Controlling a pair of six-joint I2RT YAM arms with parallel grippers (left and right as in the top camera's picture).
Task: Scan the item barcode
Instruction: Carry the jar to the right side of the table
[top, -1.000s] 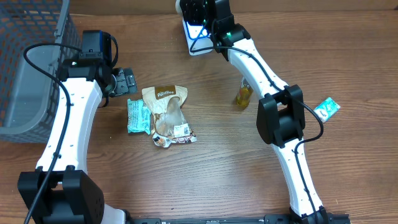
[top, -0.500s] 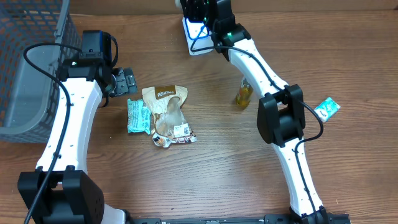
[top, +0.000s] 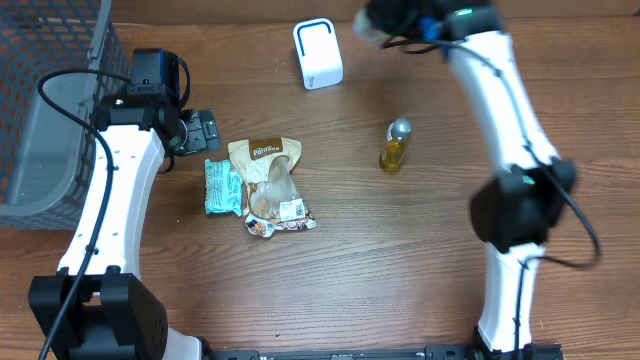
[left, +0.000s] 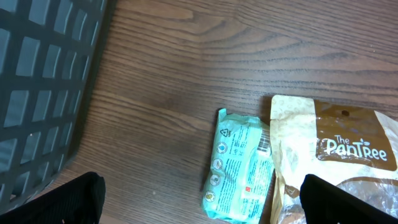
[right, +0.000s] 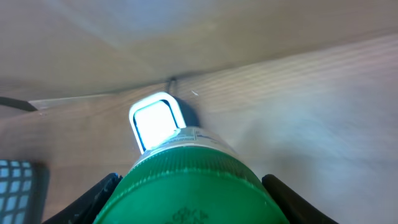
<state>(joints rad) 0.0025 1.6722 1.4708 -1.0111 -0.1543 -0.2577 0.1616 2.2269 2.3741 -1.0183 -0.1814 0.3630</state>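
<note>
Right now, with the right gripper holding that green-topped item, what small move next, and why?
Probably carry the green-topped item away from the scanner, to the right, and set it down: the overhead views show the right gripper already moving off that way.

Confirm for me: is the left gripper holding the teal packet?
No, the teal packet lies flat on the table beside the brown pouch, while the left gripper hangs open above, its fingers clear of it.

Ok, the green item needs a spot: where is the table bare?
Bare wood between the brown pouch and the yellow bottle, and the front strip below them. Crowded by the left gripper, where teal packet meets pouch.
</note>
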